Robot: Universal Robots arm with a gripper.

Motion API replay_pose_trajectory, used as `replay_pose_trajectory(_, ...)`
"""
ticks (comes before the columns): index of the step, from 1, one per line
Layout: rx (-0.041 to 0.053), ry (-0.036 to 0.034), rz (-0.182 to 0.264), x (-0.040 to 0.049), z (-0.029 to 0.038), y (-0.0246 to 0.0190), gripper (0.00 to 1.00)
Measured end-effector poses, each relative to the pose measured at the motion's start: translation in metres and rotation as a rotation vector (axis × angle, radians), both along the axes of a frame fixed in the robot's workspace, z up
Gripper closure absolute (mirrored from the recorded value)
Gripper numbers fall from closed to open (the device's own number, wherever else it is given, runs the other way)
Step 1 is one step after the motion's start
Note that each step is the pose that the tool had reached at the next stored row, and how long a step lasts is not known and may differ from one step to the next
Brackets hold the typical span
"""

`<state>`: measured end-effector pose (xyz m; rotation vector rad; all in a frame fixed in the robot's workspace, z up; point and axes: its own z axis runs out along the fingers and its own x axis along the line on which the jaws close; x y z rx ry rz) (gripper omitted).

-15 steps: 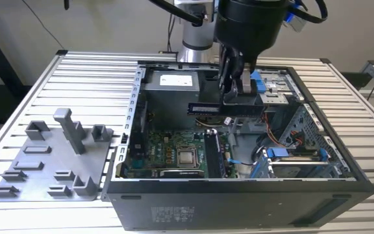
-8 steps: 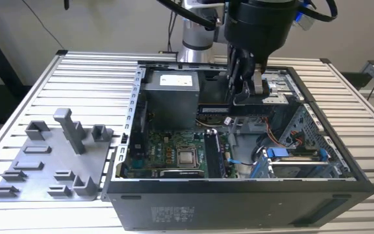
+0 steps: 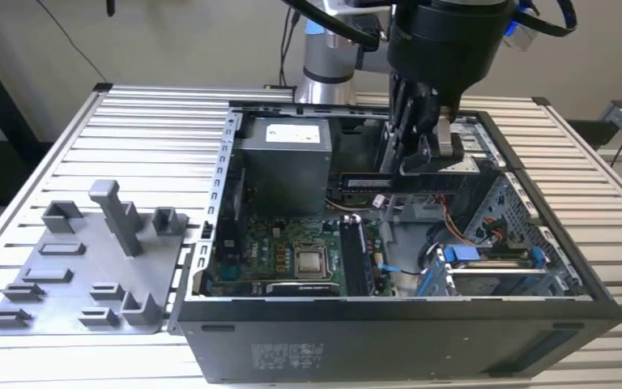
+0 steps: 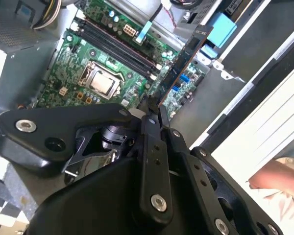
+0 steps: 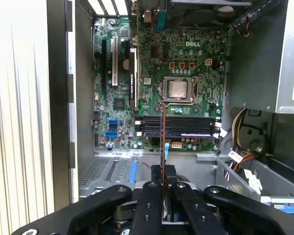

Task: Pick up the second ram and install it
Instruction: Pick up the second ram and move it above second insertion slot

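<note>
**Exterior view.** A black gripper [image 3: 424, 162] is shown clamped on the ram [image 3: 381, 181], a thin, flat, dark board stick. The stick is held level and on edge, above the open case [image 3: 398, 348] and clear of the board inside it. The case is a black sheet-metal box with its side panel off. Inside it are a green motherboard [image 3: 273, 255], a square metallic CPU socket [image 3: 311, 261] and a plain grey supply box [image 3: 284, 162]. To the exterior view's left, a matte grey plate [image 3: 62, 301] bearing moulded blocks and posts lies beside the case. Case and plate rest on a table [image 3: 149, 130] of ribbed aluminium slats, and a pale wall stands behind.

**Second wrist view.** Glossy black fingers [image 4: 149, 147], bolted with bright screws, are closed on about the middle of the ram [image 4: 183, 61]. The ram projects slantwise over the motherboard [image 4: 68, 83], near its long dark slots [image 4: 117, 46]. A hand [image 4: 279, 178] is seen outside the case, over the pale slats.

**First wrist view.** The ram [image 5: 162, 132] is seen edge-on as a thin dark line rising from the shut gripper [image 5: 162, 169]. It stands in front of the parallel slots [image 5: 186, 126], which it crosses at right angles. The socket [image 5: 178, 89] shows as a bright square on the densely studded green board [image 5: 152, 58]. Pale ribbed slats [image 5: 19, 122] of the table lie beyond the case wall.
</note>
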<state>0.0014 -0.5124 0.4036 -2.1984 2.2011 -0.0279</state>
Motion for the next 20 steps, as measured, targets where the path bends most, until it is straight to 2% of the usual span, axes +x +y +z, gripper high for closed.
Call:
replay_pose_trajectory(3, -0.0001, 0.0001, 0.0, 0.0002, 0.0, 0.0003, 0.86)
replay_pose_trajectory(5, -0.0001, 0.0, 0.0, 0.0002, 0.0, 0.0031, 0.86)
replay_pose_trajectory(8, 0.0001, 0.0, 0.0, 0.0002, -0.0001, 0.0101, 0.86)
replay_pose_trajectory(13, 0.0049, 0.0, 0.0, 0.0002, -0.0003, 0.0248, 0.86)
replay_pose_trajectory(17, 0.0149, 0.0, 0.0, 0.0002, -0.0006, 0.0343, 0.86)
replay_pose_trajectory(20, 0.0318, 0.0, 0.0, 0.0002, -0.0007, 0.0392, 0.86)
